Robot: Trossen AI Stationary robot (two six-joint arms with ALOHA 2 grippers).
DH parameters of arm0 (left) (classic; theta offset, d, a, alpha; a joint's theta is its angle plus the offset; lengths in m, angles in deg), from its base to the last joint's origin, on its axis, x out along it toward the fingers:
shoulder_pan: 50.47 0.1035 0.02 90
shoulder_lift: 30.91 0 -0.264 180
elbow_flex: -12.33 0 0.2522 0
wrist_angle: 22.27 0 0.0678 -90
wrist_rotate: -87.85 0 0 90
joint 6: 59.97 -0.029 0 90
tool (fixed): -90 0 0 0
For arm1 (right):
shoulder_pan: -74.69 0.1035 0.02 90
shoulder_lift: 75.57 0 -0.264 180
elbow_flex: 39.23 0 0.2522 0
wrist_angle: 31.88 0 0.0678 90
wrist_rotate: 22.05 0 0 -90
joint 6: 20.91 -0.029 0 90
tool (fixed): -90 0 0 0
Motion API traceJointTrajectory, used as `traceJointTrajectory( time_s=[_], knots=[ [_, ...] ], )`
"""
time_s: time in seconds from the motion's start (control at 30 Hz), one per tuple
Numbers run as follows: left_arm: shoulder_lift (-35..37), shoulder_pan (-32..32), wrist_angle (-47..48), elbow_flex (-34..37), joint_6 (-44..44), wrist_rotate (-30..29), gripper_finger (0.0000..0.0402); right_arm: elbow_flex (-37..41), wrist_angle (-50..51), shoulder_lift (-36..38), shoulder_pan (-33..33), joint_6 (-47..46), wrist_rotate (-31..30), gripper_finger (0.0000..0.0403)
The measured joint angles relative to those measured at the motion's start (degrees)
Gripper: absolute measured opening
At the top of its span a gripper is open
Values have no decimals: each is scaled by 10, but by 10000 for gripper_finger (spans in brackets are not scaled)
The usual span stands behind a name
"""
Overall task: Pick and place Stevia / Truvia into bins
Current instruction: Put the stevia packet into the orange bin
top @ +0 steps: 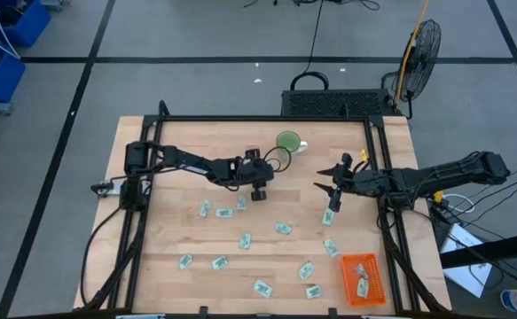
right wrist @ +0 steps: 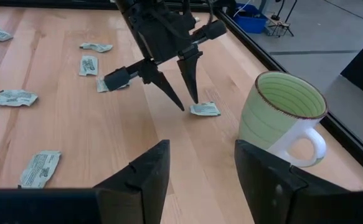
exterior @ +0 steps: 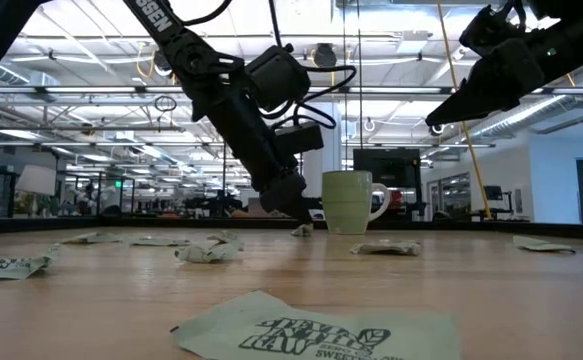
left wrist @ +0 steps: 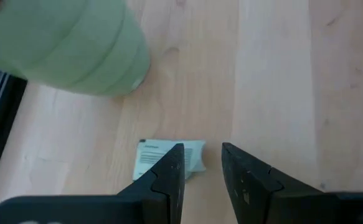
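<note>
Several pale green and white Stevia sachets (top: 282,229) lie flat across the wooden table. One sachet (right wrist: 205,109) lies beside the green mug (top: 287,142). My left gripper (left wrist: 203,163) is open and low over this sachet (left wrist: 162,155), pointing down; one finger covers the sachet's middle and the gap between the fingers is over its end. My right gripper (right wrist: 200,163) is open and raised above the table right of centre (top: 332,183), touching nothing. The orange bin (top: 343,282) sits at the near right corner with sachets (top: 361,276) in it. My left gripper comes from above, slanting toward the mug. One fingertip (right wrist: 195,101) stands at the edge of the sachet next to the mug, which lies flat on the table. I cannot tell whether the tip touches it.
The mug (right wrist: 284,118) stands upright close behind the left gripper, near the table's far edge. A black frame (top: 378,168) runs along the table's sides. One sachet (top: 329,217) lies under the right gripper. Bare wood (top: 267,257) shows between the scattered sachets.
</note>
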Motion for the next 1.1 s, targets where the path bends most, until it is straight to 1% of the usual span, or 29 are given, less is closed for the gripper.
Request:
traceJointTrajectory(
  time_s=[0.17,0.37,0.53,0.7,0.83,0.9,1.1],
  knots=[
    [0,14,0,0,3,0,113,0,0,0,0,0,0,173],
    [0,18,0,0,17,35,113,0,0,0,0,0,0,173],
    [0,13,0,0,11,33,113,0,0,0,0,0,0,172],
    [0,24,0,0,11,12,113,0,0,0,0,0,0,172],
    [0,28,-5,0,14,20,113,0,0,0,0,0,0,172],
    [-7,29,-13,0,17,29,113,0,0,0,0,0,0,171],
    [-39,28,-40,-1,0,23,113,0,1,0,0,2,0,171]
  ],
)
